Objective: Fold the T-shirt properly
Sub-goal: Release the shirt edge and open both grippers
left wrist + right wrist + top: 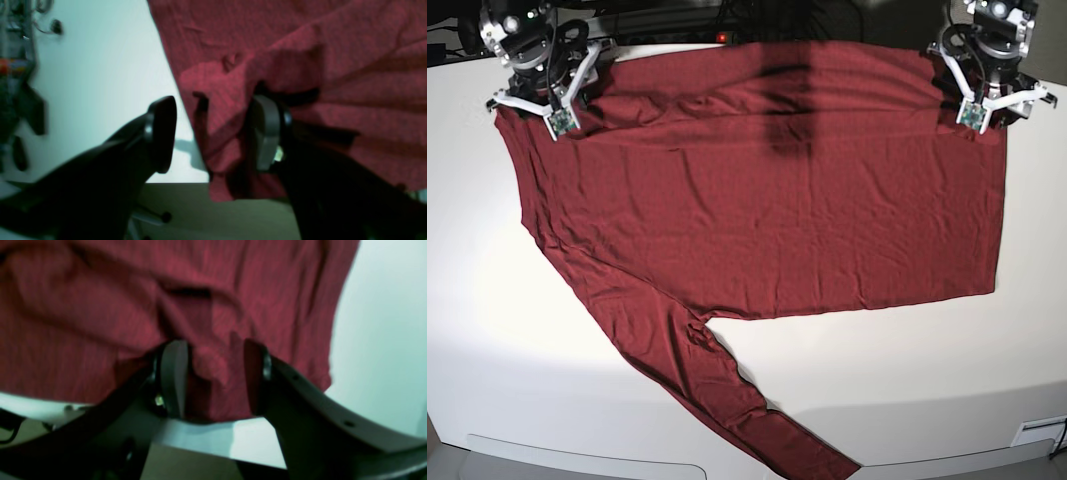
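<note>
Base view shows the whole T-shirt (767, 180) spread flat — sleeve trailing toward 6 o'clock; wrist views show the left gripper (213, 133) and right gripper (213, 376) part open around its edge.

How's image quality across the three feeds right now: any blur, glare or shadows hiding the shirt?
Base view: sharp, evenly lit; a dark shadow crosses the T-shirt near its far edge, and the white table glares mildly. Left wrist view: soft focus, left gripper fingers dark and underexposed. Right wrist view: blurriest, fabric streaked, right gripper in shade.
</note>
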Available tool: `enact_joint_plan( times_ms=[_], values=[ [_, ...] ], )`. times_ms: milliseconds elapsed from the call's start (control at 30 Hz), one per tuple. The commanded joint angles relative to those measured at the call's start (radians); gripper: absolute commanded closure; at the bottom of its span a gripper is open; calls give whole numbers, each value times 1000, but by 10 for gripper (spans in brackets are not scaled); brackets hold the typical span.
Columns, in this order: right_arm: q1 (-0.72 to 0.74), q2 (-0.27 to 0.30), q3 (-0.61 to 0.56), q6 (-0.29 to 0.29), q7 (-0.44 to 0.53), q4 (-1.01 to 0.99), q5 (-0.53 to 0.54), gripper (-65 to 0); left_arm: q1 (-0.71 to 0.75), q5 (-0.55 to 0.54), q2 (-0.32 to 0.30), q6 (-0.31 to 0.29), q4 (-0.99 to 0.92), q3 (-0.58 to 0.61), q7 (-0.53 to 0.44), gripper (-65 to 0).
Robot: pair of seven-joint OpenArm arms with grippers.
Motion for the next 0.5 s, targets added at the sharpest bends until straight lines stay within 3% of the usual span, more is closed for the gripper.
enact_joint_plan(
  times_ms=[0, 233, 333, 467],
  values=[
    [-2, 11, 8, -10, 11, 30, -2, -276, 0, 23, -9, 11, 26, -6, -16, -330],
    [-2, 11, 8, -10, -4, 80, -2, -276, -31, 31, -9, 10, 32, -6, 36, -330],
    [-2, 11, 8, -10, -4, 86, -2, -276, -31, 94, -10, 10, 32, -6, 26, -330],
    [3, 11, 8, -11, -2, 86, -2, -276, -47, 82, -47, 11, 32, -6, 7, -330]
  ],
)
